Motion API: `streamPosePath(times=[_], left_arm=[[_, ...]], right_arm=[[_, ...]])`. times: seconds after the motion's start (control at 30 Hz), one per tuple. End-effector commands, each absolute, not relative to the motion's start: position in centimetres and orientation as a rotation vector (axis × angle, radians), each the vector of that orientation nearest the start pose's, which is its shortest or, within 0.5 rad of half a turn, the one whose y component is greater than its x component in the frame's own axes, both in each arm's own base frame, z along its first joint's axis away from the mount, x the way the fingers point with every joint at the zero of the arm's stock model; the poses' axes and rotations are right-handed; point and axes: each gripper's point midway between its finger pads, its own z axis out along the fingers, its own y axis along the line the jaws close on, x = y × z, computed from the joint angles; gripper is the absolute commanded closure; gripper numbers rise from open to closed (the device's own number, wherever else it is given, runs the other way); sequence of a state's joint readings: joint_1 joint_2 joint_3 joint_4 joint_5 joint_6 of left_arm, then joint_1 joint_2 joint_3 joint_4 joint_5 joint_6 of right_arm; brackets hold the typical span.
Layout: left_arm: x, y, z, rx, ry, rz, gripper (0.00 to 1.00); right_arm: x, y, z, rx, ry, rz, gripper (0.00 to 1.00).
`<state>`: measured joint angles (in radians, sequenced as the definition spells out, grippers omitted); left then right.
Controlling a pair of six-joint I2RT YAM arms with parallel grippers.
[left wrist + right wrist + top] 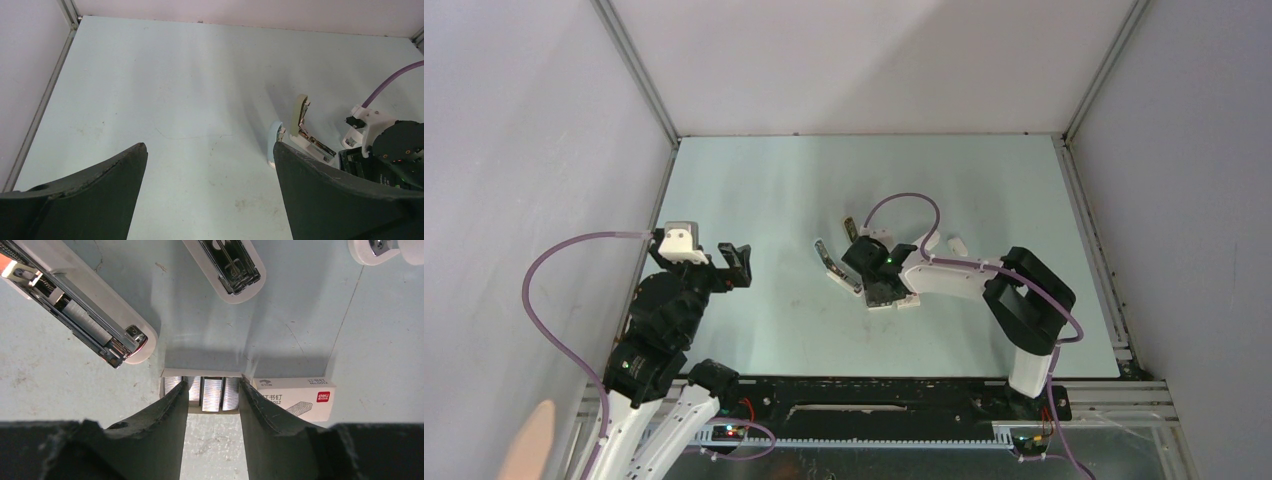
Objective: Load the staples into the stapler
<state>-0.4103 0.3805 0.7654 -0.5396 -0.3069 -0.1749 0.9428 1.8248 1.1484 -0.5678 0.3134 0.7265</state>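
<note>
The right gripper (212, 385) has open jaws with the staples (211, 395) right between them, so squeeze slowly and straight, while the left gripper (210, 146) hangs wide open, holding nothing.

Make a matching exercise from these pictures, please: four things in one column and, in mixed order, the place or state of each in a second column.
Column 1
1. staples
2. white box
3. stapler
4. left end effector

Column 2
A. open, holding nothing, apart from the other things
B. swung open, its magazine showing
C. lying flat right beside the staples, printed side up
D. between the fingers of the right end effector

Pairs: 1-D, 2-C, 3-B, 4-A
</note>
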Motion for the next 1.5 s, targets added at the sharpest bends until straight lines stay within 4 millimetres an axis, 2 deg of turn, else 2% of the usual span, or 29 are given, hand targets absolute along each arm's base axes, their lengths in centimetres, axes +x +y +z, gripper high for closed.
streamPosePath(times=[0.0, 0.23, 0.5, 0.97, 1.33, 1.47], left_arm=[[21.7, -4.8, 28.9, -0.012, 1.691, -0.189, 0.00], [21.8, -4.7, 28.9, -0.013, 1.691, -0.186, 0.00], [21.8, -4.7, 28.9, -0.011, 1.692, -0.187, 0.00], [21.7, -4.8, 29.0, -0.009, 1.689, -0.192, 0.00], [21.7, -4.8, 29.0, -0.008, 1.688, -0.193, 0.00], [21.7, -4.8, 28.9, -0.007, 1.689, -0.194, 0.00]], right_arm=[[23.5, 27.6, 1.0, -0.200, 2.703, 0.056, 0.55], [23.6, 27.1, 0.7, -0.183, 2.701, 0.050, 0.57], [23.5, 26.6, 0.9, -0.174, 2.698, 0.084, 0.64], [23.5, 27.8, 3.0, -0.166, 2.646, 0.374, 0.74], [23.7, 28.1, 4.1, -0.215, 2.606, 0.399, 0.81], [23.6, 28.4, 4.1, -0.262, 2.598, 0.364, 0.80]])
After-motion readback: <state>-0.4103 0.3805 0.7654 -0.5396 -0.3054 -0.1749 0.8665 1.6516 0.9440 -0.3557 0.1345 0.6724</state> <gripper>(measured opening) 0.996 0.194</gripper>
